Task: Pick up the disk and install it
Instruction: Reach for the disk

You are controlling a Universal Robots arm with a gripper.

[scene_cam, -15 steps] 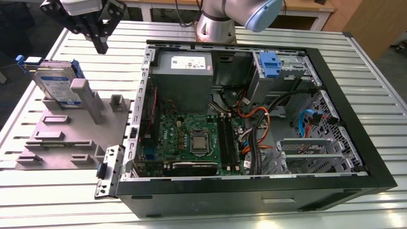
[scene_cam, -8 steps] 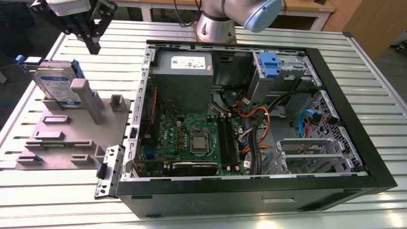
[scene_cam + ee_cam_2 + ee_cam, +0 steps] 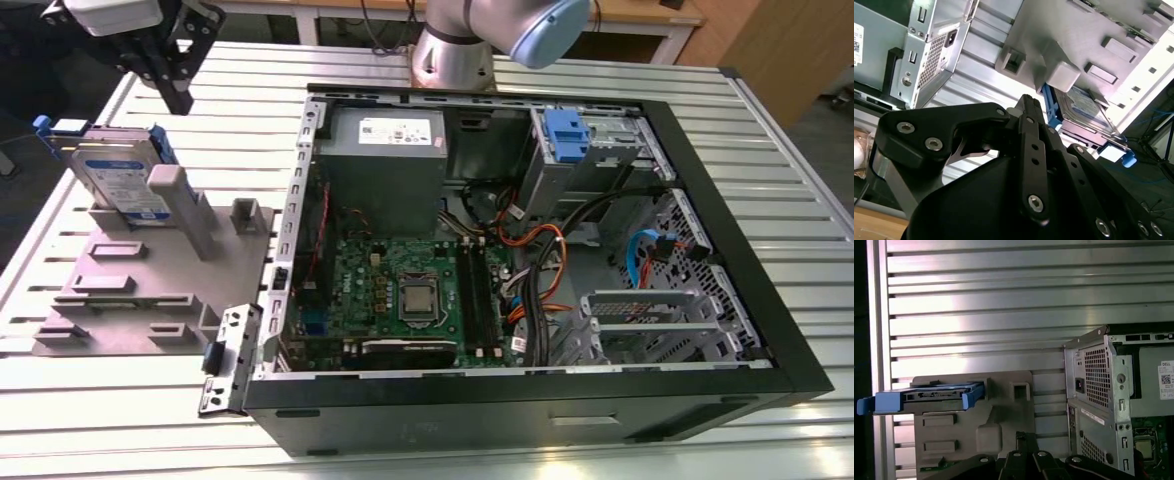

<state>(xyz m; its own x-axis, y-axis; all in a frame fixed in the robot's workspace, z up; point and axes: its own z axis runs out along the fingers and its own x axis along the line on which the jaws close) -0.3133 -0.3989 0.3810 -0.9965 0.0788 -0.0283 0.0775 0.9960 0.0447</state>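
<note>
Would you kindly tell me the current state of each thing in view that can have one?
gripper, shut, empty, raised near the disk and apart from it.
disk, standing on edge in the grey holder, not yet picked up.
grey holder, lying flat beside the computer case, carrying the disk.
computer case, lying on its side, side panel off, interior exposed.
blue clip, seated at the drive cage inside the case.

Silver-grey arm with light-blue joint cap is noted; black gripper is fastened with silver screws.
</note>
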